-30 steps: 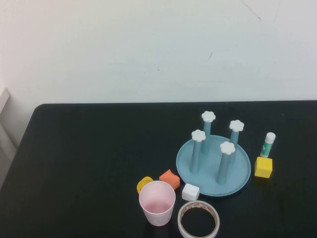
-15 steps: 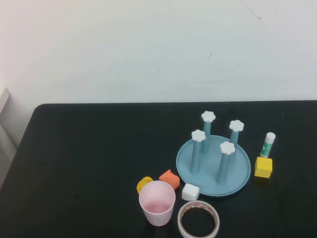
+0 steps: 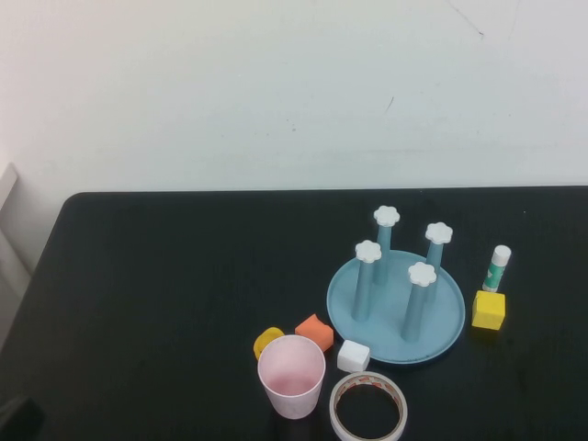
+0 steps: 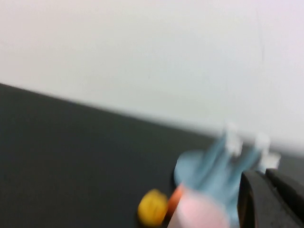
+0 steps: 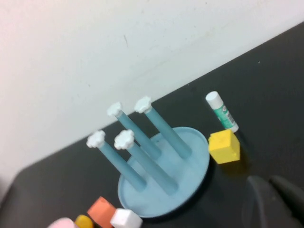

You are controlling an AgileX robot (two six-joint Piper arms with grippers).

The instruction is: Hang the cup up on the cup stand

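Note:
The pale pink cup (image 3: 291, 375) stands upright, mouth up, near the table's front edge. It shows blurred in the left wrist view (image 4: 197, 213). The light blue cup stand (image 3: 439, 331) with its white-capped pegs sits behind and to the right of the cup, with nothing on the pegs; it also shows in the right wrist view (image 5: 190, 173). My left gripper (image 4: 266, 190) is shut and empty, high over the table's front left corner, well away from the cup. A dark part of my left arm (image 3: 18, 418) shows at the front left corner. My right gripper (image 5: 275, 199) is shut and empty, high above the table, well away from the yellow cube.
A white tape roll (image 3: 367, 409) lies right of the cup. A yellow round piece (image 3: 268, 342), an orange block (image 3: 314, 331) and a white cube (image 3: 353, 356) lie between the cup and the stand. A yellow cube (image 3: 488, 310) and a glue stick (image 3: 497, 268) are right of the stand.
A dark part of my left arm has come into the high view at the front left corner. The cup, the stand and the small things have not moved.

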